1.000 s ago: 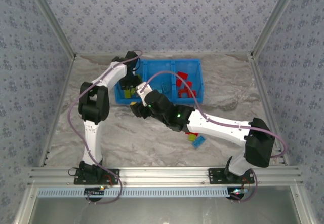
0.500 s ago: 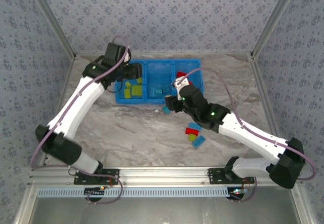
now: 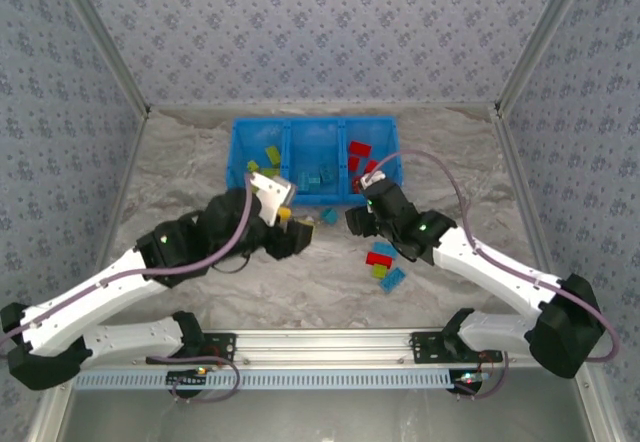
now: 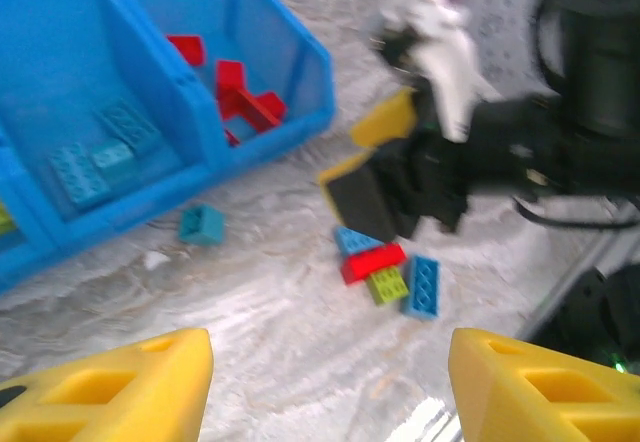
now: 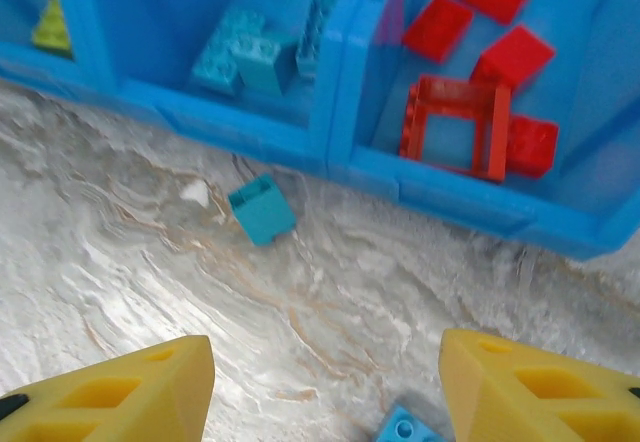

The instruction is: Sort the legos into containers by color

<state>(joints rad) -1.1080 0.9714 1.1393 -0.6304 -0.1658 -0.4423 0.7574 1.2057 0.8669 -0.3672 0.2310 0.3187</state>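
At centre left of the top view, the left gripper (image 3: 285, 230) hangs over the table, fingers spread wide and empty. Right of it a loose light-blue lego (image 3: 328, 216) lies on the table just in front of the blue bin (image 3: 312, 134), whose right compartment holds red legos (image 5: 515, 57). The right gripper (image 5: 325, 382), near that brick, gapes wide and holds nothing.

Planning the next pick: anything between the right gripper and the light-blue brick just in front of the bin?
Nothing visible: bare table lies between the open right gripper and the light-blue brick.
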